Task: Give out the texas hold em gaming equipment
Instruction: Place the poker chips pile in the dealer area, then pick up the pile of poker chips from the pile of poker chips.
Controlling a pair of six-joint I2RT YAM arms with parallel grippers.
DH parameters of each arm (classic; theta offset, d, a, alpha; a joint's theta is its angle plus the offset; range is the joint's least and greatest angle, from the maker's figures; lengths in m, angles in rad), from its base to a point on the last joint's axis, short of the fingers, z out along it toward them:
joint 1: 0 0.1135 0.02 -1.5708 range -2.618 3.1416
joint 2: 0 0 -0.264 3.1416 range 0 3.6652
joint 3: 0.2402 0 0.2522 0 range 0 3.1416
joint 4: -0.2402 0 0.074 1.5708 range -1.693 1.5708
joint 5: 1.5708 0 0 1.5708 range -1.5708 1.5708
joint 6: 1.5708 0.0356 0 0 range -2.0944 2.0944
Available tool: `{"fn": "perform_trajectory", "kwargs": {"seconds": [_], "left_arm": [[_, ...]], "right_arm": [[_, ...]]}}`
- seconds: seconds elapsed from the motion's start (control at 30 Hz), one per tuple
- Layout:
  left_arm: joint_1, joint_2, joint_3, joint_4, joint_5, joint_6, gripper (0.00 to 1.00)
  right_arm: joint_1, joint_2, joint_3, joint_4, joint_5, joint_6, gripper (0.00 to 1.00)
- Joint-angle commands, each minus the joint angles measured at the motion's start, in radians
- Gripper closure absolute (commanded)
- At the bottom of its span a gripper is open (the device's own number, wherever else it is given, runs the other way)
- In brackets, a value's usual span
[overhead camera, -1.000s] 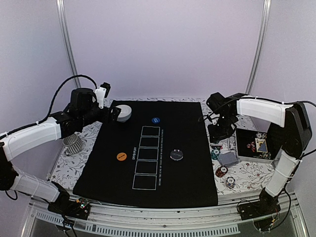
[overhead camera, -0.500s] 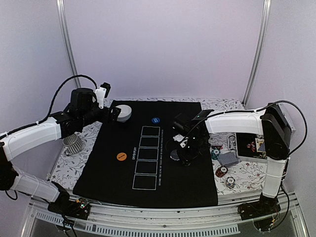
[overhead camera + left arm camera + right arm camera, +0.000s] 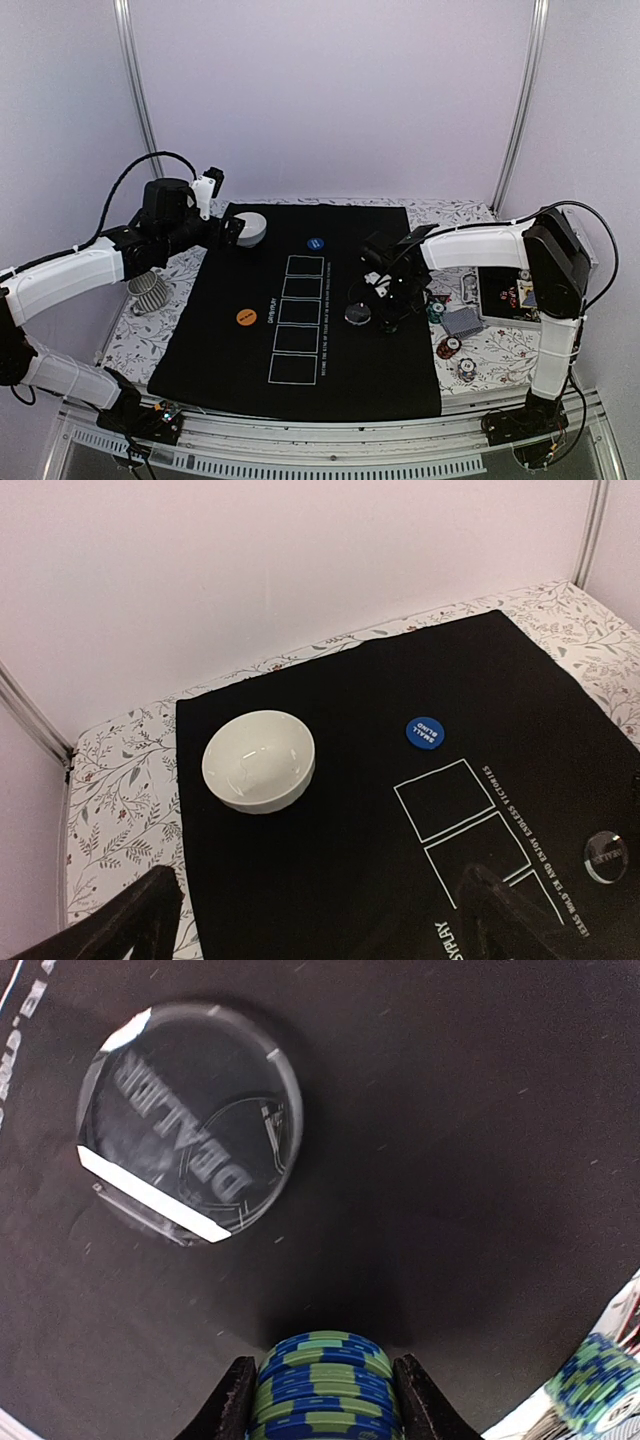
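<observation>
My right gripper (image 3: 390, 312) is shut on a stack of blue-and-green striped poker chips (image 3: 325, 1385), low over the black mat (image 3: 230, 350), just right of the clear black dealer button (image 3: 357, 313). The button also shows in the right wrist view (image 3: 190, 1120). I cannot tell whether the stack touches the mat. My left gripper (image 3: 232, 232) is open and empty, held above the mat near the white bowl (image 3: 259, 760). A blue disc (image 3: 427, 731) lies at the mat's far end and an orange disc (image 3: 247, 317) at its left.
Right of the mat lie a teal chip stack (image 3: 434, 312), grey-blue cards (image 3: 462, 321), two dark-red chip stacks (image 3: 451, 347) and an open box (image 3: 520, 295). A ribbed metal object (image 3: 148, 291) sits left of the mat. Five white rectangles run down the mat's middle.
My right arm swung left from the table's right side onto the mat, then drew back slightly to the right of the dealer button. The left arm has not moved.
</observation>
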Motion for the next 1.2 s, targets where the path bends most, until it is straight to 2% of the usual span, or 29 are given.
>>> {"fn": "perform_trajectory", "kwargs": {"seconds": [0.0, 0.13, 0.27, 0.4, 0.57, 0.77, 0.87, 0.9, 1.0, 1.17], "left_arm": [[-0.009, 0.005, -0.011, 0.027, -0.004, 0.010, 0.02], [-0.009, 0.003, -0.013, 0.028, -0.005, 0.012, 0.02], [-0.009, 0.006, -0.013, 0.028, -0.002, 0.012, 0.02], [-0.008, 0.006, -0.013, 0.028, -0.004, 0.012, 0.02], [-0.009, 0.004, -0.013, 0.028, -0.006, 0.013, 0.02], [-0.010, 0.004, -0.013, 0.028, -0.007, 0.014, 0.02], [-0.009, 0.003, -0.013, 0.028, -0.007, 0.015, 0.02], [-0.010, 0.004, -0.013, 0.028, -0.007, 0.015, 0.02], [-0.009, 0.001, -0.013, 0.028, -0.008, 0.016, 0.02], [-0.009, -0.003, -0.013, 0.028, -0.007, 0.016, 0.02]], "right_arm": [[-0.007, 0.025, -0.012, 0.051, 0.022, 0.009, 0.97], [-0.007, 0.043, -0.028, 0.053, 0.037, 0.010, 0.95], [-0.007, 0.044, -0.039, 0.051, 0.051, 0.019, 0.72], [-0.007, 0.045, -0.043, 0.036, 0.074, 0.025, 0.56], [-0.007, 0.036, -0.035, 0.016, 0.086, 0.028, 0.39], [-0.007, 0.012, 0.008, -0.010, 0.066, 0.020, 0.25], [-0.007, -0.030, 0.051, -0.017, 0.032, 0.003, 0.04], [-0.007, -0.051, 0.065, -0.016, 0.019, -0.004, 0.00], [-0.025, -0.126, 0.104, -0.016, -0.011, -0.025, 0.01], [-0.140, -0.244, 0.093, -0.042, 0.000, -0.027, 0.01]]}}
